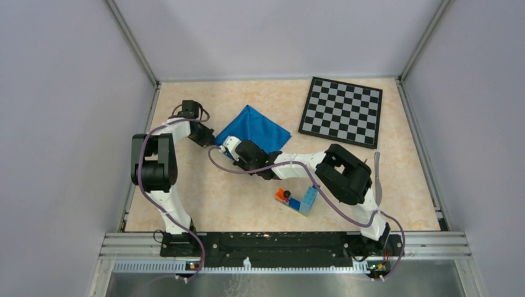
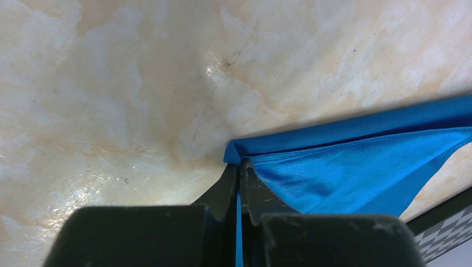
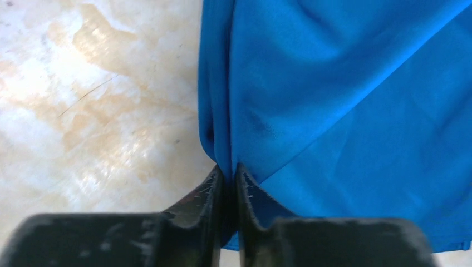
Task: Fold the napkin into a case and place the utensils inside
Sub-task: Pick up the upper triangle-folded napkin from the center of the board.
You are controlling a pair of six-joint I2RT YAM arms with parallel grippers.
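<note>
While the bright blue shiny thin cloth napkin [image 1: 255,129] lies part-folded on the beige marbled worktop [image 1: 216,204] left of the black-and-white chessboard [image 1: 340,111], left hand [image 2: 240,167] and right hand [image 3: 228,169] each clamp a napkin edge tight, so best move both together, cloth taut, and lay edges flush.

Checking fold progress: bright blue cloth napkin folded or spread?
Folded over: the bright blue cloth napkin shows a doubled edge in the left wrist view.

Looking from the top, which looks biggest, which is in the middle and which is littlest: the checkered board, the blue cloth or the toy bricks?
Largest: chessboard.
Middle: napkin, folded up and partly covered, so only some of it shows.
Smallest: toy bricks, by far.
</note>
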